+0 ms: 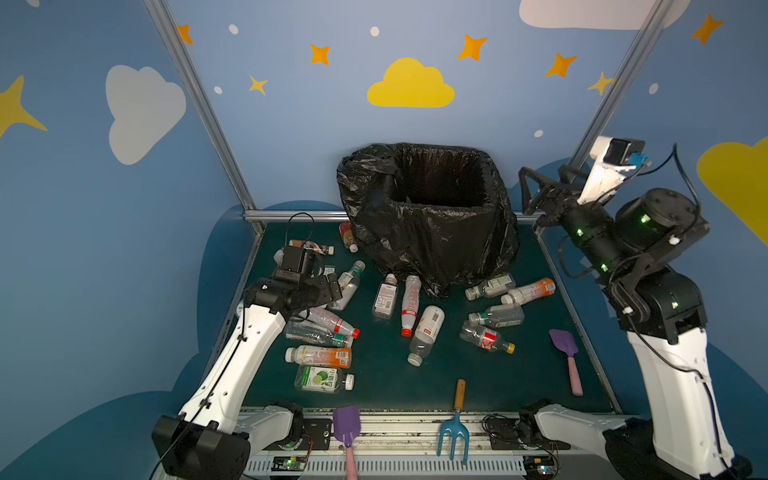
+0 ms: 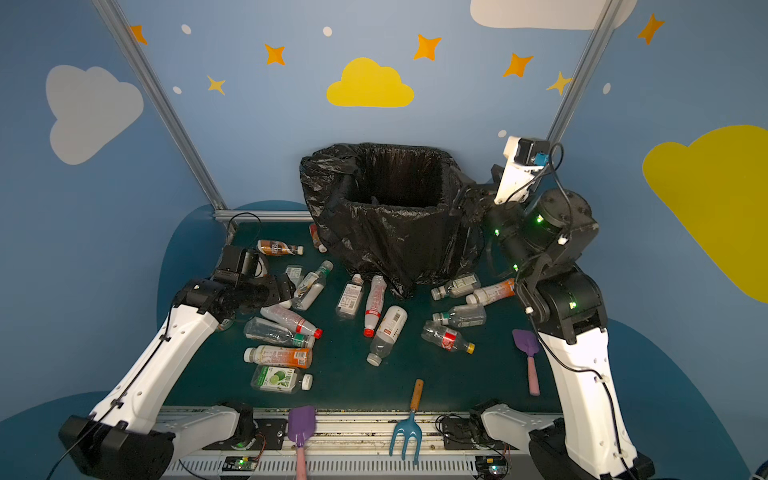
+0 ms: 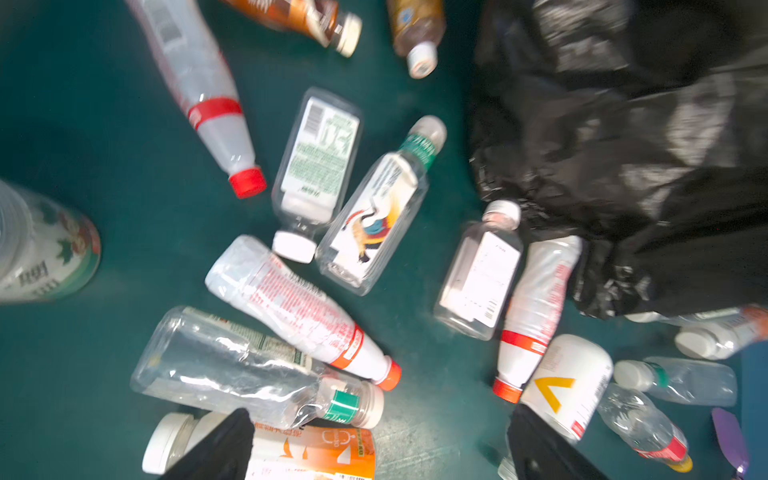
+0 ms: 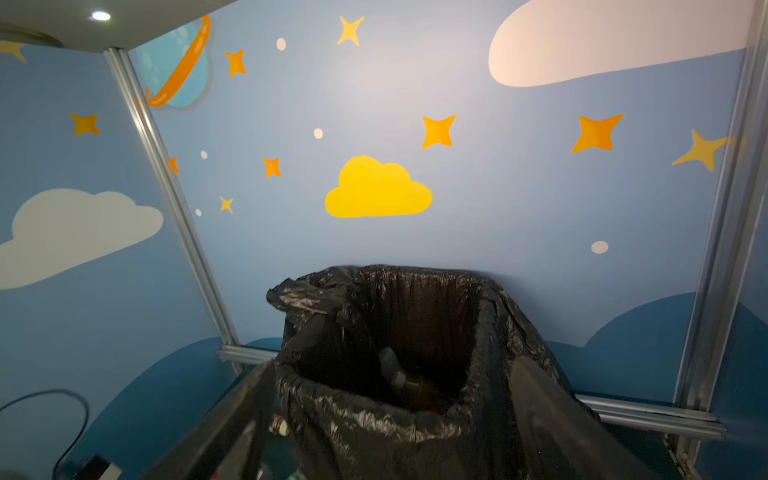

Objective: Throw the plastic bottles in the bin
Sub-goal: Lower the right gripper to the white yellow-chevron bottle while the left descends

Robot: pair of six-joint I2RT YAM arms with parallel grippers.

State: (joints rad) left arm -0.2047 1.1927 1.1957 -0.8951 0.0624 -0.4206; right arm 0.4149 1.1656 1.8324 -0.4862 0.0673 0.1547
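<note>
Right end effector (image 1: 525, 191) spread, empty, beside bin (image 1: 432, 241); red-capped bottle (image 1: 410, 303) flat, cap toward robot.

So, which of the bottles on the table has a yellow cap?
The clear bottle with the red label, lying right of centre on the mat. No other visible cap is yellow; the rest look white, red-orange or green.

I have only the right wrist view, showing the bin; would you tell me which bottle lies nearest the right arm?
Observer: An orange-labelled bottle lies on the table, near the front right corner of the bin.
Operator: Where is the left end effector?
Observer: The left end effector hangs open above a cluster of bottles on the left.
Operator: Any non-bottles nearby?
Observer: A purple shovel lies near the right arm.
</note>
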